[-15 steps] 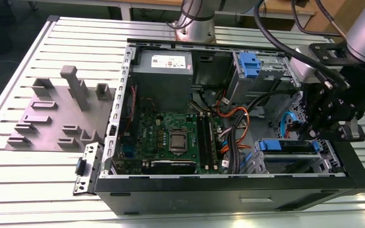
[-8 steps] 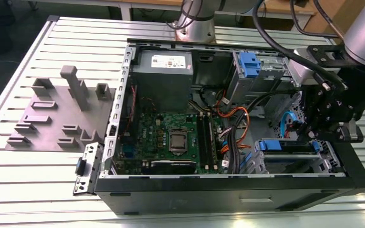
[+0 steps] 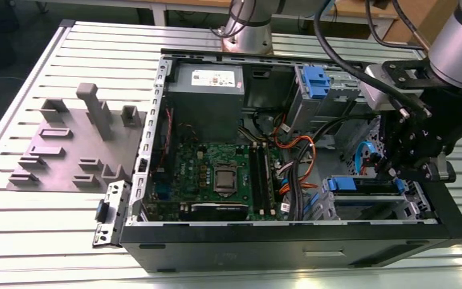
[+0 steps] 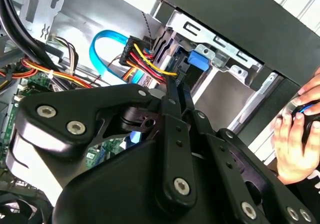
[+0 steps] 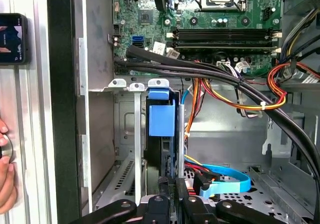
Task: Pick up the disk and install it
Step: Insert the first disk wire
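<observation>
The disk (image 5: 161,116) stands edge-on in the drive bay at the case's front corner, and its blue carrier tab faces the first wrist camera. In the exterior view the disk's blue carrier (image 3: 363,183) lies in the lower bay at the exterior view's right. My gripper (image 3: 393,174) hangs right over that bay. In both wrist views the gripper (image 5: 170,186) has its fingers drawn close together on the disk's thin edge. In the second wrist view the fingertips (image 4: 174,87) reach toward the blue tab (image 4: 197,61).
The open computer case (image 3: 295,232) holds a grey power supply (image 3: 207,90), a green motherboard (image 3: 215,168), orange and black cables (image 3: 295,150) and a blue cable (image 5: 225,181) by the bay. A person's hand (image 4: 295,134) rests outside the case wall. A grey fixture (image 3: 70,144) sits on the table.
</observation>
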{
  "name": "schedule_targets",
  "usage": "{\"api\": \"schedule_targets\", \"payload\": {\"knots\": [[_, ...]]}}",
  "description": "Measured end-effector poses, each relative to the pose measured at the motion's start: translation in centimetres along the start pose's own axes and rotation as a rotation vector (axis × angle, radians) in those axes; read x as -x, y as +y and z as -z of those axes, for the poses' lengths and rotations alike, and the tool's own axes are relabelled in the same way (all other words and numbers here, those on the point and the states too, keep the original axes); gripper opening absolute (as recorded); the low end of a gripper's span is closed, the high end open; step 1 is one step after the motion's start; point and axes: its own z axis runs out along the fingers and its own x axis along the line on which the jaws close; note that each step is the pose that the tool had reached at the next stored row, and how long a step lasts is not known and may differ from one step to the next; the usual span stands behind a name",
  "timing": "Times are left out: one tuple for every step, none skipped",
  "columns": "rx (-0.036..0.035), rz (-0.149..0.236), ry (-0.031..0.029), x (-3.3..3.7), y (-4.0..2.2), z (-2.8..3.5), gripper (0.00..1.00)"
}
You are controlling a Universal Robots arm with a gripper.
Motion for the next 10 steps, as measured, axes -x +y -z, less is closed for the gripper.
{"api": "schedule_targets", "payload": {"knots": [[-0.0011,-0.003,0.0004,0.00,0.04,-0.03,0.16],[-0.0017,-0.009,0.0008,0.00,0.08,-0.06,0.16],[-0.0020,-0.011,0.0010,0.00,0.08,-0.09,0.16],[-0.0023,-0.012,0.0012,0.00,0.07,-0.11,0.16],[-0.0026,-0.014,0.0012,0.01,0.08,-0.15,0.16],[-0.0029,-0.016,0.0014,0.01,0.08,-0.16,0.16],[-0.0035,-0.018,0.0016,0.01,0.09,-0.17,0.16],[-0.0043,-0.019,0.0017,0.01,0.10,-0.19,0.16],[-0.0054,-0.022,0.0018,0.01,0.12,-0.21,0.16],[-0.0057,-0.023,0.0020,0.01,0.12,-0.22,0.16]]}}
